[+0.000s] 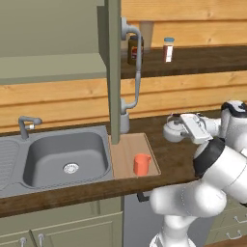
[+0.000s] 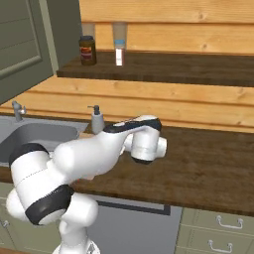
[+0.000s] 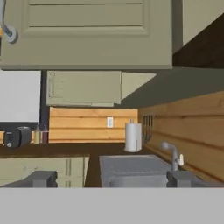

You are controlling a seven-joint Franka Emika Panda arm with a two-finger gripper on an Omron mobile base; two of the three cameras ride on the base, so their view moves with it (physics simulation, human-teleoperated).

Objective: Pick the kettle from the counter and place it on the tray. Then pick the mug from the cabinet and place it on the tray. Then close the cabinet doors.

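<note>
The rear wall (image 1: 193,91) is clad in horizontal light pine planks. A dark wood shelf (image 2: 198,69) runs along it and carries a dark jar (image 2: 88,50) and a white-labelled bottle (image 2: 119,55). A grey metal sink (image 1: 62,157) with a bent tap (image 1: 25,124) is recessed beneath the wall. Low sage-green cupboards (image 2: 218,230) stand below. A paper towel roll (image 3: 133,137) and a black toaster (image 3: 16,137) stand further along.
</note>
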